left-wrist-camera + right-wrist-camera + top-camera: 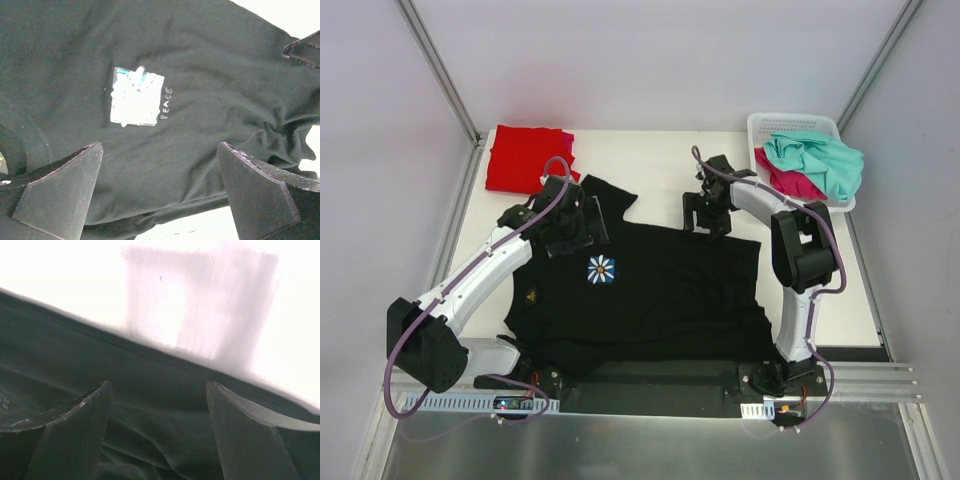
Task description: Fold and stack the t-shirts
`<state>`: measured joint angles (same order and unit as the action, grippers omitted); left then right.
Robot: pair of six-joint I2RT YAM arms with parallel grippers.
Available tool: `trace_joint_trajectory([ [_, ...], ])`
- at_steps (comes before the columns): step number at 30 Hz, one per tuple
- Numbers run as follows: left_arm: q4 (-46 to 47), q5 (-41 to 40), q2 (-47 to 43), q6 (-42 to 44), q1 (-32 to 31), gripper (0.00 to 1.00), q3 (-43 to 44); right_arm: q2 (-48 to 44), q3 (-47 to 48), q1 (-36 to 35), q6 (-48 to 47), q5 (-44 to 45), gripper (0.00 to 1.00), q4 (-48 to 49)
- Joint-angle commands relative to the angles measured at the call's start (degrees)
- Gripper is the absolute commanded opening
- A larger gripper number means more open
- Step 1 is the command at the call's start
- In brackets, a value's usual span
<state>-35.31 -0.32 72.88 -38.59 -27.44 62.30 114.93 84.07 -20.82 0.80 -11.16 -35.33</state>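
The black t-shirt [660,290] lies beneath the left tool [160,146] and right tool [157,385], both spread apart.

"PEACE" — on the black t-shirt [220,80]

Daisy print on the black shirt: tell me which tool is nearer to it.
Left. The left tool hangs just beyond the daisy print, over the black shirt; the right tool sits at the shirt's far edge, farther off.

left gripper [160,195] gapes wide over the black t-shirt [200,90] — white print [136,96] between its fingers [60,195], word "peace" beside it.
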Motion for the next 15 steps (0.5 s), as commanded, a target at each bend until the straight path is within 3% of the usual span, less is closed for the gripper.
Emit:
trace_joint_trajectory([
  [1,-4.5,-2.3,-2.1,-0.3,-0.5,0.99,0.4,2.9,6.4,0.4,-1.9,2.4,0.8,1.2],
  [7,-7.0,-3.5,-3.1,-0.2,-0.6,0.99,1.7,12.8,23.3,1.1,-3.6,4.2,0.8,-7.5],
  [13,-8.4,-4.3,-2.9,0.2,-0.6,0.99,2.6,17.1,32.8,4.7,-3.9,4.0,0.81,-11.9],
  [15,-8.7,-4.6,-3.2,0.3,-0.6,0.99,2.4,15.5,31.9,5.3,-4.0,4.7,0.81,-12.5],
])
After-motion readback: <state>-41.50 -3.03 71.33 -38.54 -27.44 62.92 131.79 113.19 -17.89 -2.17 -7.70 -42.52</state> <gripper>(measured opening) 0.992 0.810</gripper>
